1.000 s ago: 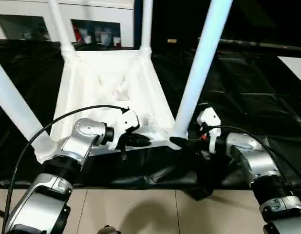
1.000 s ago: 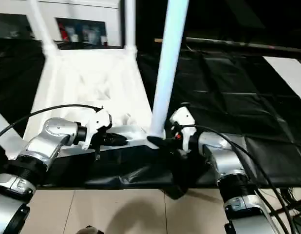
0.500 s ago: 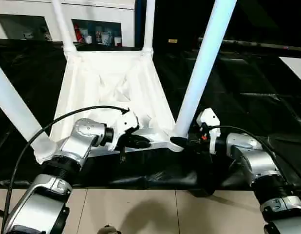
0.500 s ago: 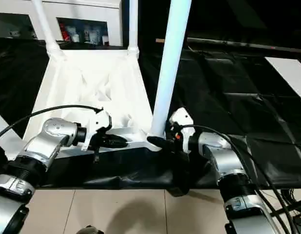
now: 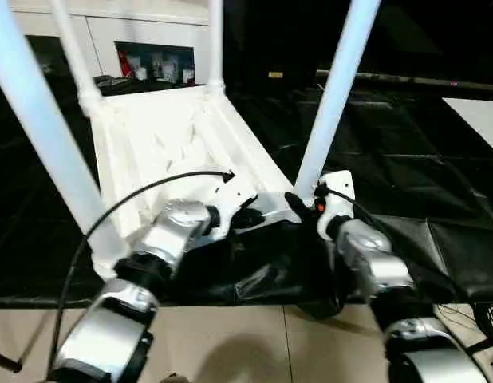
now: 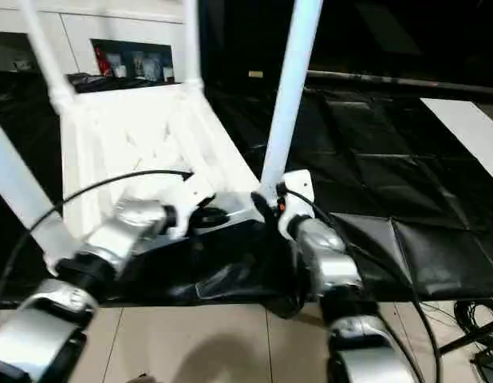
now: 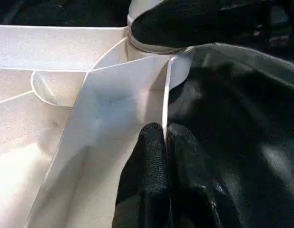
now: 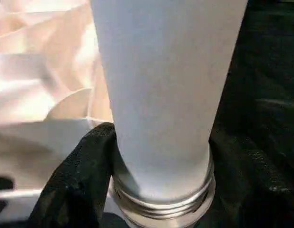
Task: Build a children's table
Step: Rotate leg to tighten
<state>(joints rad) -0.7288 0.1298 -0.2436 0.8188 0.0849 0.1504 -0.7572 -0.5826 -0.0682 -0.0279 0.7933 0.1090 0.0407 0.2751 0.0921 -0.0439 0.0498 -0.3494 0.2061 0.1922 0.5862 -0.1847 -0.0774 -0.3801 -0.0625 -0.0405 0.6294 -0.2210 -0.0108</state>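
From the head cameras, the all-white plastic children's table [image 5: 163,136] lies upside down on a surface draped in black sheeting [image 5: 406,152], its ribbed underside facing up and four long tapered legs rising from the corner sockets. The left claw [image 5: 248,218] pinches the near rim of the table top, fingers closed on the thin plastic edge. The right claw [image 5: 298,203] sits at the base of the near right leg [image 5: 336,96], one black finger on either side of it. White cabinets [image 5: 119,32] stand behind, and pale floor tiles [image 5: 230,343] show below the surface's near edge.

In the left wrist view, two black fingertips [image 7: 154,161] meet on the upright white rim [image 7: 165,104], gripping it; the other claw's black finger [image 7: 199,21] lies against the leg's ringed collar [image 7: 154,47] at the corner.

In the right wrist view, the white leg [image 8: 166,90] stands between the claw's spread black fingers [image 8: 80,185], which hug it just above its ringed base.
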